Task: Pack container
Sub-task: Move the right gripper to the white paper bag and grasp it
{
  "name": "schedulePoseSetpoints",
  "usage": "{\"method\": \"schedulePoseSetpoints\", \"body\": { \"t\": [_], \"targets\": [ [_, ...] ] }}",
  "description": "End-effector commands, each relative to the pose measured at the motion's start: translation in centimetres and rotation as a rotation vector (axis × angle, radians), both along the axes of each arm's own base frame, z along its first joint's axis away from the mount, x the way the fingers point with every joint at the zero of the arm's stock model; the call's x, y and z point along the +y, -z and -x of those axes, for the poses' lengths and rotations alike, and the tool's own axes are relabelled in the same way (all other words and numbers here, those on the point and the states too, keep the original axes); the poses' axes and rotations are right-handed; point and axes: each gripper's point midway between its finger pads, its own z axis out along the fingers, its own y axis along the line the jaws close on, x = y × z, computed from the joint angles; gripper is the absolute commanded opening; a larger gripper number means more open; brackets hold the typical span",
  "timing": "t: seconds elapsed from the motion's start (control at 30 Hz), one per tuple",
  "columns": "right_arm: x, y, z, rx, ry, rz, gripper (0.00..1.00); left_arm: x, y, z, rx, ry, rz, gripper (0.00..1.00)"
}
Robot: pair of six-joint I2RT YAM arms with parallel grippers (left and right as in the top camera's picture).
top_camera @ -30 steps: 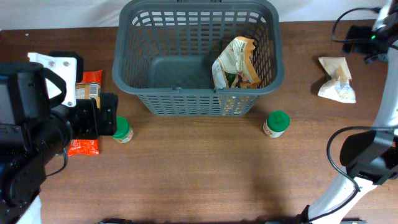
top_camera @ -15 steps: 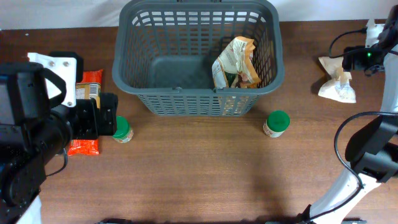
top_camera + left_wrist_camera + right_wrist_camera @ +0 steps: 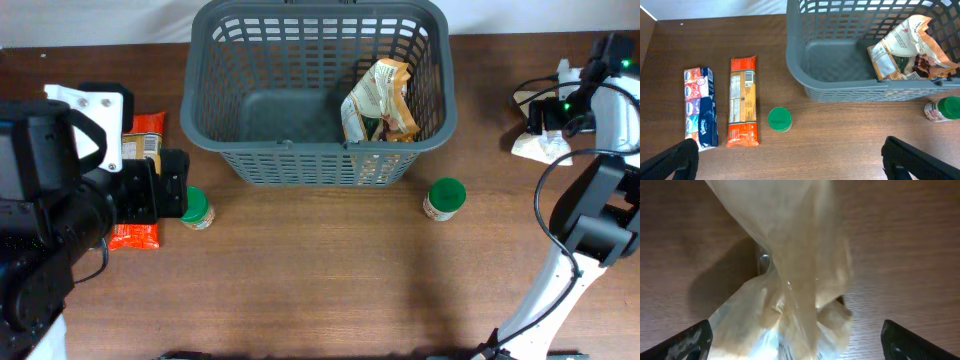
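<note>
Wore bulky matte-black housings along the left arm (image 3: pixel 60 200), rounded at the joints and topped by a white bracket plate (image 3: pixel 92 108) marked with two small dark screw holes. Carried a thin black cable (image 3: pixel 98 262) looped off the side, and ended low down in a white base (image 3: pixel 45 340). Showed slimmer white links on the right arm (image 3: pixel 545 295), broken by a black joint housing (image 3: pixel 600 228), with a second black cable (image 3: pixel 537 215) arcing alongside and a small green light (image 3: pixel 567 103) near the wrist. Finished in the left pincer (image 3: pixel 790 162) with plain black fingers (image 3: pixel 670 161), and in the right pincer (image 3: pixel 795 342) with dark fingers (image 3: pixel 690 341) scuffed pale grey along the edges.
</note>
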Motion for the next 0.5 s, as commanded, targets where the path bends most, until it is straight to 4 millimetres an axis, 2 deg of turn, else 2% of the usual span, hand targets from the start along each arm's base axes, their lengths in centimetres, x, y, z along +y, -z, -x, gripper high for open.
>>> {"method": "schedulePoseSetpoints", "body": {
  "t": [0.0,0.47],
  "targets": [
    [0.1,1.8,0.9,0.061,0.001,0.001,0.99,-0.1,0.2,-0.2,0.009,0.013,-0.013,0.99],
    [1.3,5.4,1.5,0.124,-0.007,-0.070,0.99,-0.4,0.2,-0.2,0.010,0.026,0.000,0.99]
  ]
}}
